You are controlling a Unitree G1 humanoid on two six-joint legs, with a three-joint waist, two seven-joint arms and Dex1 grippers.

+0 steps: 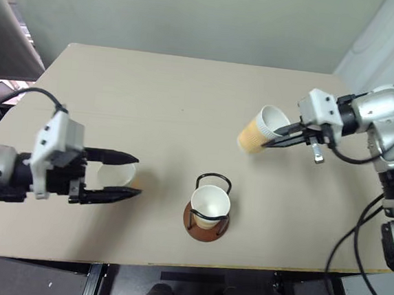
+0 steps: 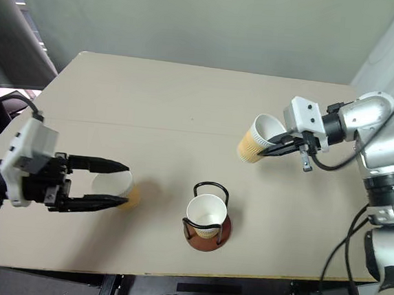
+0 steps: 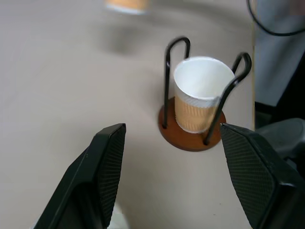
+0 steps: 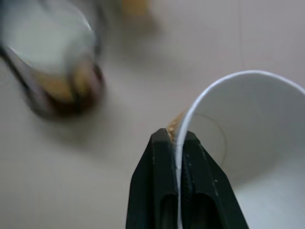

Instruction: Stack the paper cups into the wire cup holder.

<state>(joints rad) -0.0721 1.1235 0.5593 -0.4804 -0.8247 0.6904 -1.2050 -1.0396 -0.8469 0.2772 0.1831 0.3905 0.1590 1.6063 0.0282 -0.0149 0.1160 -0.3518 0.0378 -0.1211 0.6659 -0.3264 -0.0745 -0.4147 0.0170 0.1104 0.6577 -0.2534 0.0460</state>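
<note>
Right gripper (image 1: 285, 136) pinching cup (image 1: 258, 131) by rim wall, aloft right of holder (image 1: 207, 226); left gripper (image 1: 131, 176) agape high above table cup (image 1: 117, 176); thin rim grip risks slip, misaligned drop.

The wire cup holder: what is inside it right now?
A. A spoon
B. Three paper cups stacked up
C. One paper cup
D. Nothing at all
C. One paper cup stands upright inside the wire cup holder; a second cup is pinched at its rim by the right pincer, and a third cup is on the table below the left pincer.
</note>
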